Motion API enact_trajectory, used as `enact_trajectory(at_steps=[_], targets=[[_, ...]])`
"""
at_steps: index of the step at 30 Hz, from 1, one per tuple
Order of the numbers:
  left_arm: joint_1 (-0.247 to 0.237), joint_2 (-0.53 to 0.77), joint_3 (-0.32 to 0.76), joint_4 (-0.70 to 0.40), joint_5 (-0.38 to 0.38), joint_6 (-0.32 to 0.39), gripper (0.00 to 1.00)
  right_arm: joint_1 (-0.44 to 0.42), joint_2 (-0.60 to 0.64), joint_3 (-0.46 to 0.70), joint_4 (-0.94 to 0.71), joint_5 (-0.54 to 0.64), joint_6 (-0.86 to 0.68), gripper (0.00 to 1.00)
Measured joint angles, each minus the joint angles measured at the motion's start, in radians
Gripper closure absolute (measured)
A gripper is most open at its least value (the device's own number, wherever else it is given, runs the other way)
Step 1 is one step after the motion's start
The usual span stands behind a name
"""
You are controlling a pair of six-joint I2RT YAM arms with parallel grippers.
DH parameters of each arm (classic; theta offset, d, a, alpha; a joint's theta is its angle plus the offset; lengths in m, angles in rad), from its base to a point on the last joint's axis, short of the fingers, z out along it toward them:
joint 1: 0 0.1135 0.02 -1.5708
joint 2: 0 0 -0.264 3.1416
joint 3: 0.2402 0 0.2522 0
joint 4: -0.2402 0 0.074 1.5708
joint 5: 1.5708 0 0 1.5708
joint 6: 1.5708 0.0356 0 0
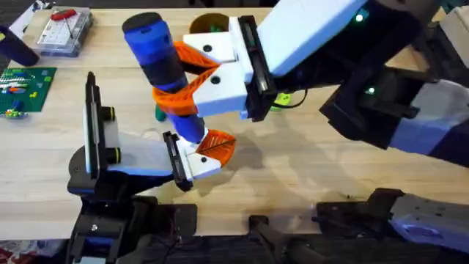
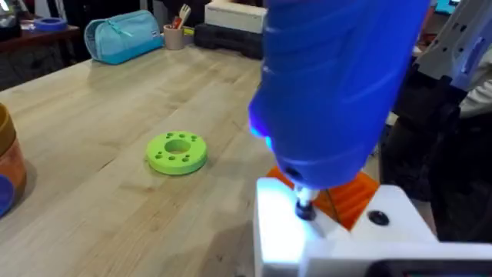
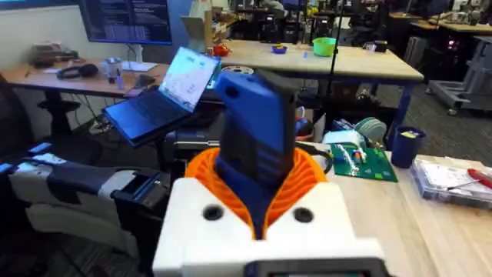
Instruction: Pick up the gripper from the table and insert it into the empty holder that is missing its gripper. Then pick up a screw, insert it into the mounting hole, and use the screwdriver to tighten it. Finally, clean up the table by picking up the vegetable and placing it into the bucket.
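Observation:
My right gripper [image 1: 183,77] reaches across the table [image 1: 308,176] from the right and is shut on the blue screwdriver [image 1: 155,51], held tilted. Its orange pads [image 3: 307,181] clasp the screwdriver [image 3: 254,138] on both sides. The metal tip [image 2: 304,206] touches the white front block of my left gripper [image 1: 212,150], beside an orange piece [image 2: 357,196] and a dark hole [image 2: 377,218]. The orange-brown bucket [image 1: 209,23] stands at the far middle, and its blue band shows on the bucket [image 2: 8,165] in the left wrist view. A small dark-green vegetable [image 1: 159,114] peeks out beside the screwdriver.
A lime-green ring disc [image 2: 177,151] lies on the wood and is half hidden under the right gripper [image 1: 282,99]. A clear box with a red-handled tool [image 1: 64,29] and a green circuit board [image 1: 26,88] sit far left. A blue pouch [image 2: 123,35] lies at the far edge.

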Motion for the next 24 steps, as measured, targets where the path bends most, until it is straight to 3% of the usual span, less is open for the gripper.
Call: enact_trajectory(at_steps=[24], targets=[[0.0, 0.0, 0.0, 0.0, 0.0, 0.003, 0.997, 0.003, 0.007, -0.001, 0.044, -0.043, 0.0, 0.975]])
